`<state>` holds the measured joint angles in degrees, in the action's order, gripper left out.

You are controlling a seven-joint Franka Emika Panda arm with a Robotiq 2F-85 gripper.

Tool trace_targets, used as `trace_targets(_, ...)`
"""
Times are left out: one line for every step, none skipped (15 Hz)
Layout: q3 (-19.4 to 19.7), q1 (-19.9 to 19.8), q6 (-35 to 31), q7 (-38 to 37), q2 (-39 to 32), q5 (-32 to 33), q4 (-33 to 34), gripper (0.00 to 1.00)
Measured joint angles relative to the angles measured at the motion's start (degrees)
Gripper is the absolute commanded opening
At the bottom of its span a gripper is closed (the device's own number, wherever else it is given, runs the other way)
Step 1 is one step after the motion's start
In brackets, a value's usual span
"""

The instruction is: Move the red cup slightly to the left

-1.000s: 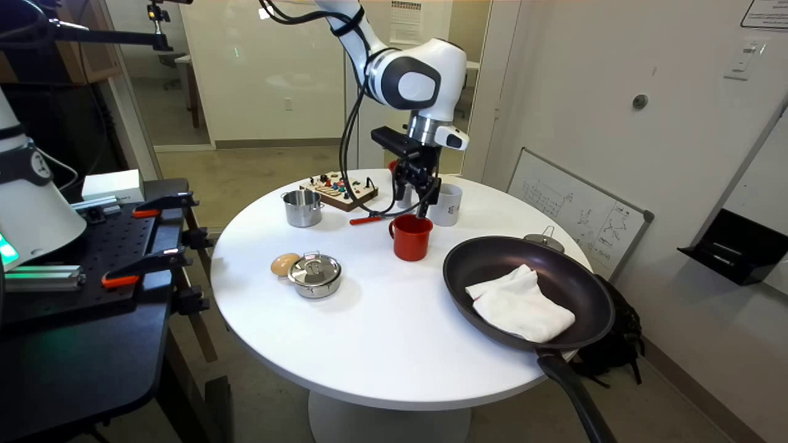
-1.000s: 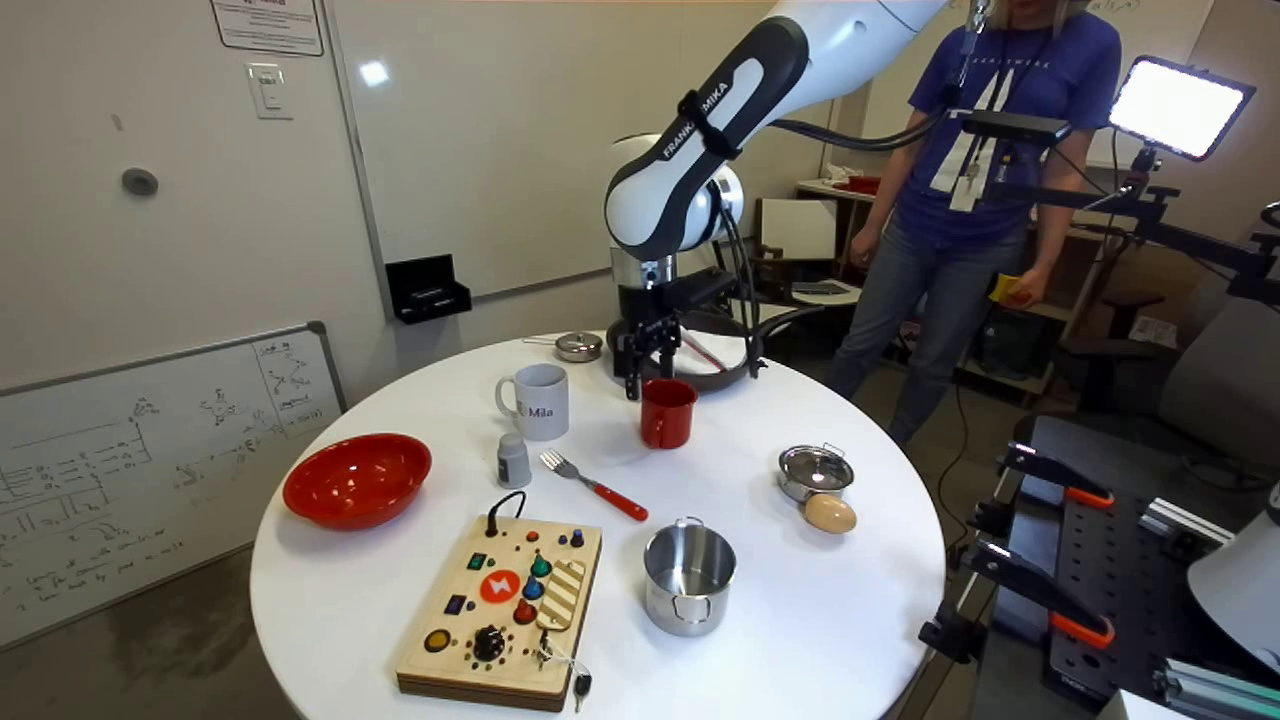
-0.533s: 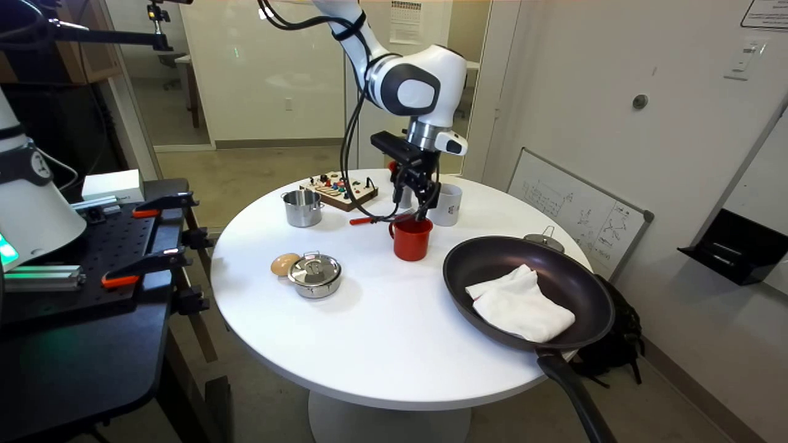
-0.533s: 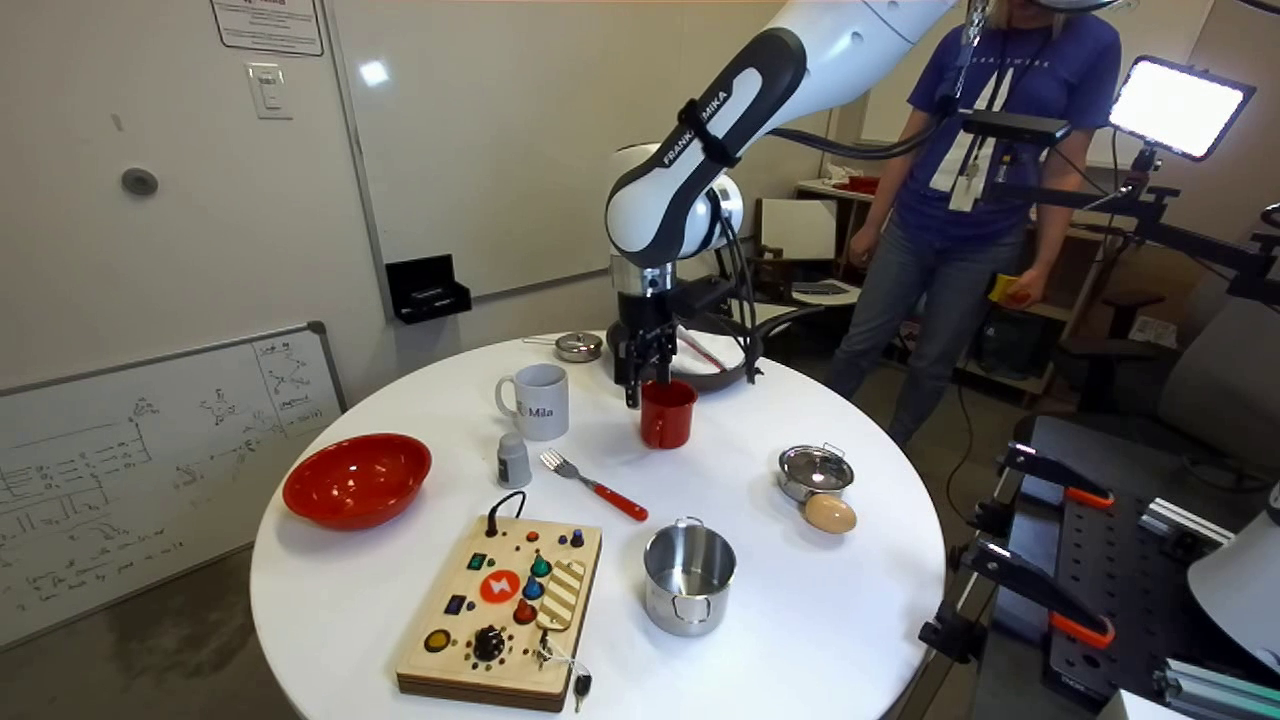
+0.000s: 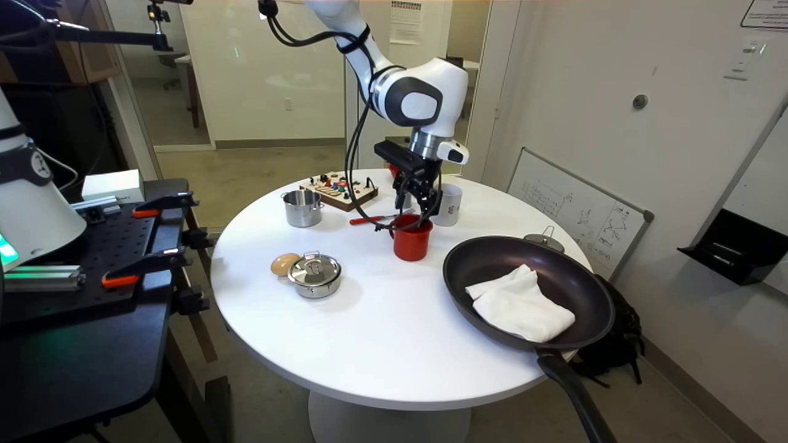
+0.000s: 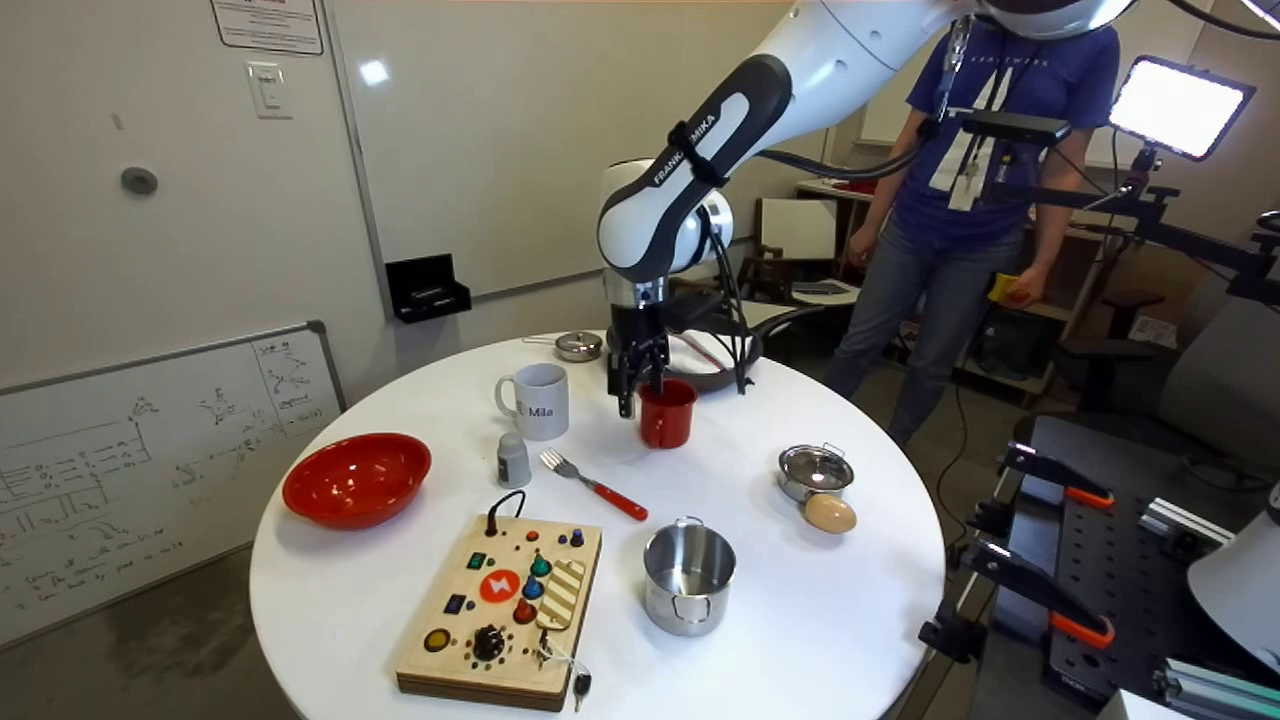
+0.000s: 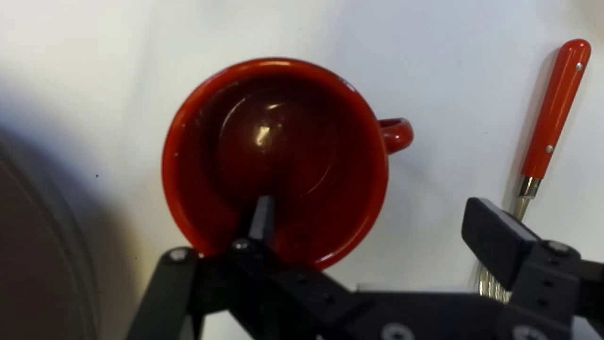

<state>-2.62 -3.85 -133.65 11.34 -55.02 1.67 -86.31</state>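
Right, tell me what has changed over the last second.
The arm has lowered, bringing the gripper down to the red cup; one finger now appears to dip inside the cup's rim. The gripper is open, and nothing has been gripped or let go. The cup, fork, mug and pan stayed where they were.

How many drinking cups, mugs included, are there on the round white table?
2, shown in both exterior views: the red cup, at the open jaws, and the pale Mila mug, near the small grey shaker. No further cup seems hidden.
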Motion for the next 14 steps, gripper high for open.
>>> trace_targets(0.01,0.01,0.04,0.0,-0.42,0.0,0.57,0.67)
trace_targets(0.02,0.01,0.08,-0.02,-0.8,0.0,1.12,0.6)
trace_targets(0.03,0.01,0.22,-0.02,-1.12,0.0,1.64,0.53)
trace_targets(0.06,0.01,0.38,-0.04,-1.35,0.0,2.07,0.45)
trace_targets(0.09,0.01,0.6,-0.04,-1.58,0.0,2.53,0.38)
trace_targets(0.1,0.0,0.91,-0.05,-1.84,0.0,3.01,0.29)
trace_targets(0.1,0.0,1.16,-0.05,-2.06,0.0,3.34,0.22)
trace_targets(0.1,0.01,1.37,-0.05,-2.22,0.0,3.58,0.13)
trace_targets(0.1,0.01,1.69,-0.05,-2.4,0.0,3.89,0.06)
trace_targets(0.1,0.02,1.98,-0.06,-2.54,0.0,4.14,0.03)
trace_targets(0.1,0.02,2.3,-0.08,-2.7,0.0,4.43,0.01)
trace_targets(0.1,0.02,2.6,-0.1,-2.82,0.0,4.69,0.0)
trace_targets(0.11,0.02,2.77,-0.11,-2.9,0.0,4.93,0.03)
trace_targets(0.12,0.02,3.1,-0.13,-2.93,0.0,5.16,0.03)
